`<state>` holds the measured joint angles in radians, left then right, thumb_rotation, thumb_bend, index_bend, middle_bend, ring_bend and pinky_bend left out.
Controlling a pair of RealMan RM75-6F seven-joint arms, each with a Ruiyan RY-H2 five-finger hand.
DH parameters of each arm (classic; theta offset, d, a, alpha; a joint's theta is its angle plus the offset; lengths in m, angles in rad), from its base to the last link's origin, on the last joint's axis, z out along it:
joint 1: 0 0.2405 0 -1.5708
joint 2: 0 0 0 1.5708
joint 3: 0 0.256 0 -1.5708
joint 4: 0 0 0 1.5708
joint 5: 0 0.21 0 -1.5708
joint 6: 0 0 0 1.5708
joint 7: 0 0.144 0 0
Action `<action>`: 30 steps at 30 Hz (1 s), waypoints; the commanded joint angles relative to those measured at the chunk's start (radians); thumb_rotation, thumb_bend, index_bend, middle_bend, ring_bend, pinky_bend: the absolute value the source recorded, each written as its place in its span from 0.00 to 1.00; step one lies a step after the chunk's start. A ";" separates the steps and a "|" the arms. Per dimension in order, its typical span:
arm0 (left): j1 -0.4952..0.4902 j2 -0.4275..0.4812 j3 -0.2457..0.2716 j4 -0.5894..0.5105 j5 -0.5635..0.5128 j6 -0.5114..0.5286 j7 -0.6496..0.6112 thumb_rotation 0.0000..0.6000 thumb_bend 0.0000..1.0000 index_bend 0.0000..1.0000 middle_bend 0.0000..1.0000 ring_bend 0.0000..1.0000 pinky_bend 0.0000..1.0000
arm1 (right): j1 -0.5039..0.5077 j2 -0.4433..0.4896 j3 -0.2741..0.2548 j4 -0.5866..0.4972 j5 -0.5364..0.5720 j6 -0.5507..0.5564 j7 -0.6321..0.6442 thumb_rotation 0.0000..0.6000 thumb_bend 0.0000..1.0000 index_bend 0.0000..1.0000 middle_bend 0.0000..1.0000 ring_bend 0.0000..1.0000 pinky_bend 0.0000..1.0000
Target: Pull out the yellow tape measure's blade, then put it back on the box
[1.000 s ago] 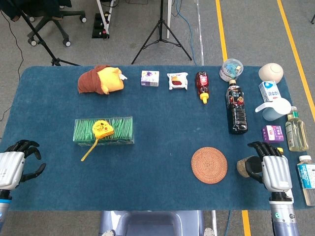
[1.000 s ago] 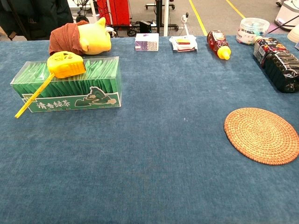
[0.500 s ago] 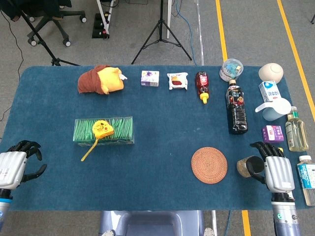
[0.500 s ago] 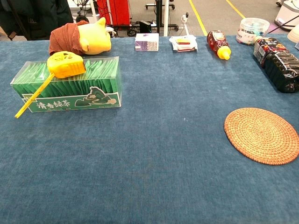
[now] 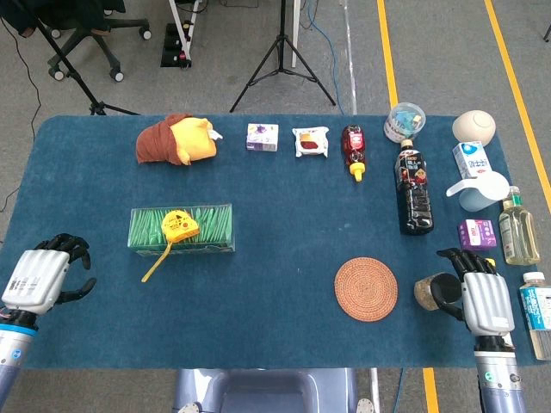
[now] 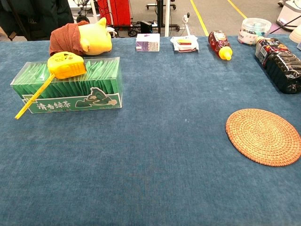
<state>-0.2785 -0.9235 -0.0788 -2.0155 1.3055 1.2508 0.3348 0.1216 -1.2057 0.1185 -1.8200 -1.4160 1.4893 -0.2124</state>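
The yellow tape measure lies on top of the clear box of green tea packets. Its yellow blade is pulled out a short way and slopes off the box's front to the cloth. The chest view shows the same tape measure, blade and box at the left. My left hand hovers at the table's left front, well left of the box, fingers apart and empty. My right hand sits at the right front, fingers loosely curved, holding nothing. Neither hand appears in the chest view.
A woven round coaster and a small brown object lie beside my right hand. A dark bottle, cartons, cup and other bottles crowd the right edge. A plush toy, small packets and a sauce bottle line the back.
My left hand has moved right, closer to the box. The right hand has shifted only a little. The tape measure and box have not moved.
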 commanded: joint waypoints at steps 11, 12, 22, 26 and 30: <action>-0.271 -0.080 -0.101 -0.004 -0.291 -0.216 0.250 1.00 0.23 0.33 0.28 0.18 0.30 | -0.014 0.012 -0.004 0.016 0.007 0.005 0.031 0.89 0.40 0.25 0.28 0.22 0.24; -0.283 -0.088 -0.103 -0.001 -0.306 -0.221 0.261 1.00 0.22 0.32 0.27 0.17 0.30 | -0.014 0.013 -0.004 0.017 0.008 0.005 0.034 0.89 0.40 0.25 0.28 0.22 0.24; -0.430 -0.216 -0.122 0.054 -0.492 -0.243 0.399 1.00 0.19 0.23 0.18 0.08 0.25 | -0.024 0.015 -0.006 0.036 0.013 0.006 0.071 0.89 0.40 0.25 0.28 0.22 0.24; -0.478 -0.272 -0.132 0.089 -0.539 -0.235 0.432 1.00 0.19 0.22 0.18 0.08 0.25 | -0.029 0.021 -0.004 0.044 0.020 0.007 0.090 0.90 0.40 0.25 0.28 0.22 0.24; -0.529 -0.327 -0.136 0.133 -0.592 -0.213 0.463 1.00 0.19 0.22 0.18 0.08 0.25 | -0.032 0.026 -0.004 0.053 0.025 0.001 0.108 0.90 0.40 0.25 0.28 0.22 0.24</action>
<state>-0.7908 -1.2332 -0.2111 -1.8982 0.7300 1.0289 0.7860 0.0905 -1.1807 0.1148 -1.7672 -1.3915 1.4917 -0.1056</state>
